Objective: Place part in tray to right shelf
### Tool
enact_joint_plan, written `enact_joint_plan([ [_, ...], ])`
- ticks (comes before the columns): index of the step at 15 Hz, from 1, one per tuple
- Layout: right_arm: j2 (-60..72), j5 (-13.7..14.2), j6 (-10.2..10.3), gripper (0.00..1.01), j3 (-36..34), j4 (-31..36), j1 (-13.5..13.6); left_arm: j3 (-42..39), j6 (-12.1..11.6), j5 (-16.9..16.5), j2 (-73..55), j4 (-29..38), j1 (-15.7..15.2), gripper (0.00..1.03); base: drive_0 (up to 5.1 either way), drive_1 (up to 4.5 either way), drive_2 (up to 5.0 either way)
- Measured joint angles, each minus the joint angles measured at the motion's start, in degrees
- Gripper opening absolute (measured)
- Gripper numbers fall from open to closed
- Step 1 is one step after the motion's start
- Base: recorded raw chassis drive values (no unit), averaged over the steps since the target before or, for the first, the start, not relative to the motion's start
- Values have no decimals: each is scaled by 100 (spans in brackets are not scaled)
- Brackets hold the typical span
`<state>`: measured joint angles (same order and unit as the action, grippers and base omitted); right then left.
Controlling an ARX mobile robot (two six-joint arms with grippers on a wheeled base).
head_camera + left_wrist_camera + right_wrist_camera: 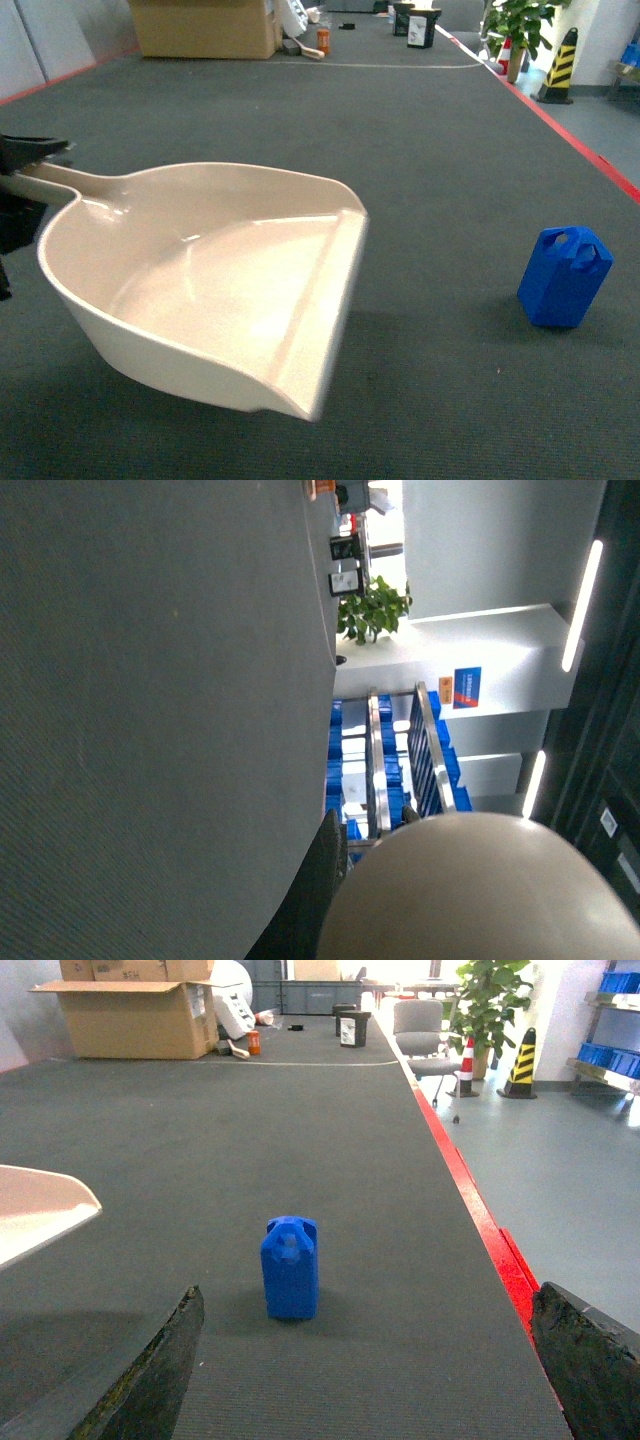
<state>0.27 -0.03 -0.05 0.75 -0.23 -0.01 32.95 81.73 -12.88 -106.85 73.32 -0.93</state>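
The tray (200,300), a large cream dustpan-shaped scoop, hangs tilted above the dark table and fills the left and middle of the head view. My left gripper (28,160) is shut on its handle at the far left edge. In the left wrist view one dark finger (318,880) lies against the tray's beige curve (480,890). The part (565,277), a small bright-blue block with a looped top, stands upright on the table to the right, apart from the tray. My right gripper (367,1292) is open, and the part (290,1268) stands just ahead of it, left of centre. The tray's corner (40,1210) shows at the left.
The table's red edge runs along the right side. A cardboard box (205,25), a potted plant (520,25) and a striped cone (558,65) stand far back. A chair (420,1030) is behind the part. Metal shelves with blue crates (400,750) appear in the left wrist view.
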Motion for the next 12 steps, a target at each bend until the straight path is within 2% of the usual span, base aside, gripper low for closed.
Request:
enact_joint_plan([
  [2, 0, 0, 0, 98, 0, 0, 0, 33, 376, 352, -11, 2, 750, 12, 0, 0, 0],
  [3, 0, 0, 0, 98, 2, 0, 0, 188, 407, 369, -39, -4, 1108, 12, 0, 0, 0],
  [5, 0, 0, 0, 98, 2, -2, 0, 485, 402, 310, -42, 13, 1554, 12, 0, 0, 0],
  [7, 0, 0, 0, 98, 2, 0, 0, 776, 385, 186, -81, 11, 1644, 12, 0, 0, 0],
  [9, 0, 0, 0, 98, 2, 2, 0, 1027, 380, 48, -317, 31, 1556, 12, 0, 0, 0],
  [12, 0, 0, 0, 98, 0, 0, 0, 1119, 280, 13, -398, 4, 1532, 12, 0, 0, 0],
])
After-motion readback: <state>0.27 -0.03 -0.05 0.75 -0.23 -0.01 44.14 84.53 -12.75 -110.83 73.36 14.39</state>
